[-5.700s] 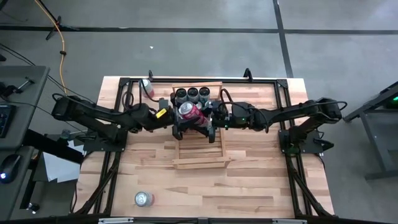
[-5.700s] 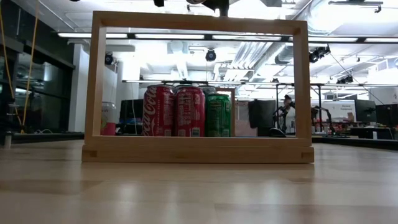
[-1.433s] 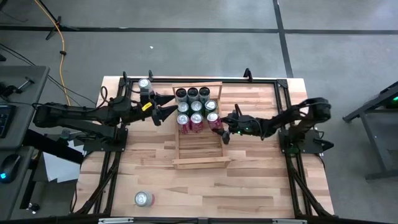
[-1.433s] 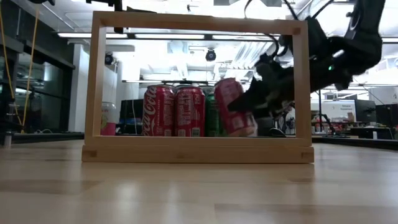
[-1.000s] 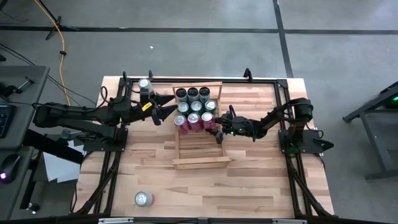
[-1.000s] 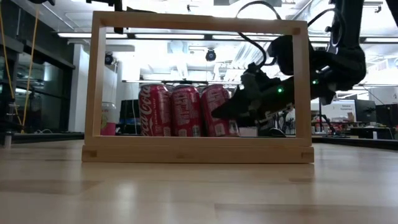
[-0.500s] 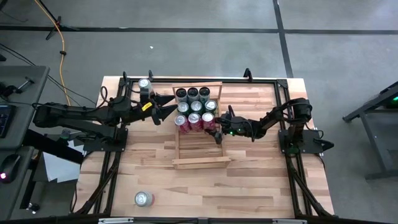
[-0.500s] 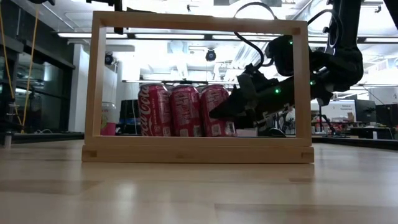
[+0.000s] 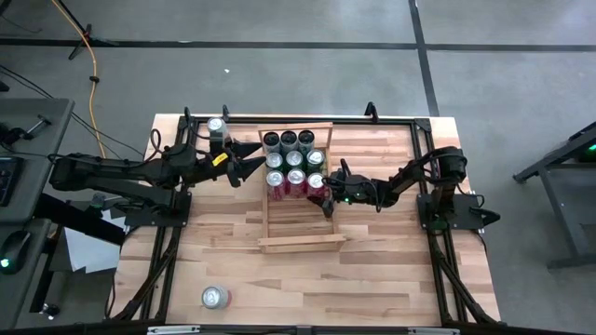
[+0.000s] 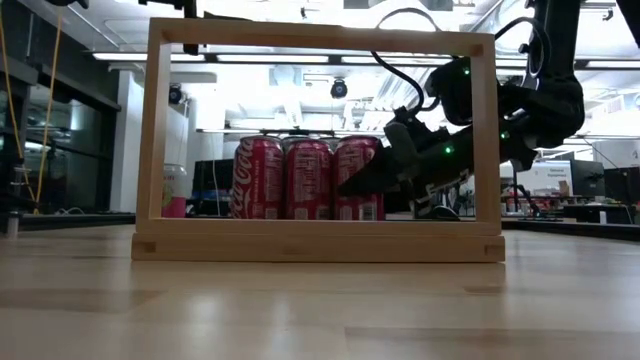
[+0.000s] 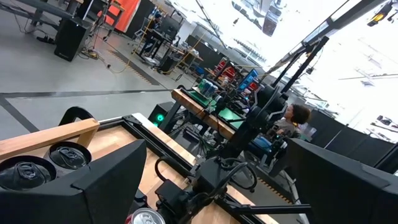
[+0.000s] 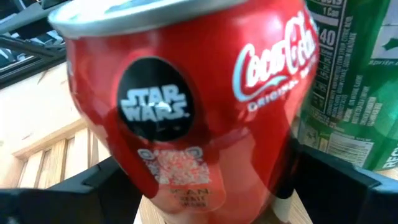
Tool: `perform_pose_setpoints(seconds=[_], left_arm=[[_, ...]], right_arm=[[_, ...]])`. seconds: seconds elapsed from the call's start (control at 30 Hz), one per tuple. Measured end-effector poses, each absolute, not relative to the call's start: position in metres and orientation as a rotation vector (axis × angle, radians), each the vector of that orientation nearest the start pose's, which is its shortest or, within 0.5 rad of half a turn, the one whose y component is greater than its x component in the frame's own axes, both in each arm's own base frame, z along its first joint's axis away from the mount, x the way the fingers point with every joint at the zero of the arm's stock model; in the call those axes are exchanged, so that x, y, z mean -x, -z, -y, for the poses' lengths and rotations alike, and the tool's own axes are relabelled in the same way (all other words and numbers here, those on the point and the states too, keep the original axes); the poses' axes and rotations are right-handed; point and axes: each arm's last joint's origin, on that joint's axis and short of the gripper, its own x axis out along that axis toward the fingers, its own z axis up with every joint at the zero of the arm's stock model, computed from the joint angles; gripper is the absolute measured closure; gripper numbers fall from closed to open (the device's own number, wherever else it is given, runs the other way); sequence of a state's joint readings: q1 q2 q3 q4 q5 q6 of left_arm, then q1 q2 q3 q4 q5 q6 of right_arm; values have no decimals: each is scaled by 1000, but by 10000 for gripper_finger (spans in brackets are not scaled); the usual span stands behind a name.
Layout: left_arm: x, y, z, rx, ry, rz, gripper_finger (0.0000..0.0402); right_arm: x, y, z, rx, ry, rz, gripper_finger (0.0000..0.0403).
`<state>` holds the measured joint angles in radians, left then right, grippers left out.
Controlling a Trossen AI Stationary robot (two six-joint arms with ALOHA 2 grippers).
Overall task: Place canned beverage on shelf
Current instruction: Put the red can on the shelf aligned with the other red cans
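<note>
While a stray can (image 9: 215, 297) lies near at seven o'clock, the right gripper (image 9: 326, 196) releases a red cola can (image 9: 316, 182) inside the shelf (image 9: 296, 244), three o'clock end of its row; the left gripper (image 9: 252, 158) hangs spread apart at nine o'clock

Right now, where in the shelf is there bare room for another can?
The shelf is packed at its far end: three rows of cans, with the right gripper on the Coca-Cola can. The slats between that row and the near end bar are bare.
</note>
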<state>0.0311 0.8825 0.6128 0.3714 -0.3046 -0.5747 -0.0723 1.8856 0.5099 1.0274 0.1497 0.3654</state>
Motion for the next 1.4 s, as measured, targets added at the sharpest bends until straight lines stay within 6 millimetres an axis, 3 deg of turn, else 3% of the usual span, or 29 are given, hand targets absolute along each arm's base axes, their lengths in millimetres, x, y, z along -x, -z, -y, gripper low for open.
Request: perform_pose_setpoints(seconds=[0.5,0.77,1.0,1.4], left_arm=[[-199,-309,-15,579,-294,184,21],[-199,-308,-15,579,-295,179,21],[-199,-308,-15,578,-296,177,21],[-199,-308,-15,571,-297,176,21]], right_arm=[[-289,-111,28,-309,299,-386,57],[-286,-126,37,-316,327,-356,57],[-286,-128,37,-320,328,-338,57],[-310,-153,41,-193,302,-293,56]])
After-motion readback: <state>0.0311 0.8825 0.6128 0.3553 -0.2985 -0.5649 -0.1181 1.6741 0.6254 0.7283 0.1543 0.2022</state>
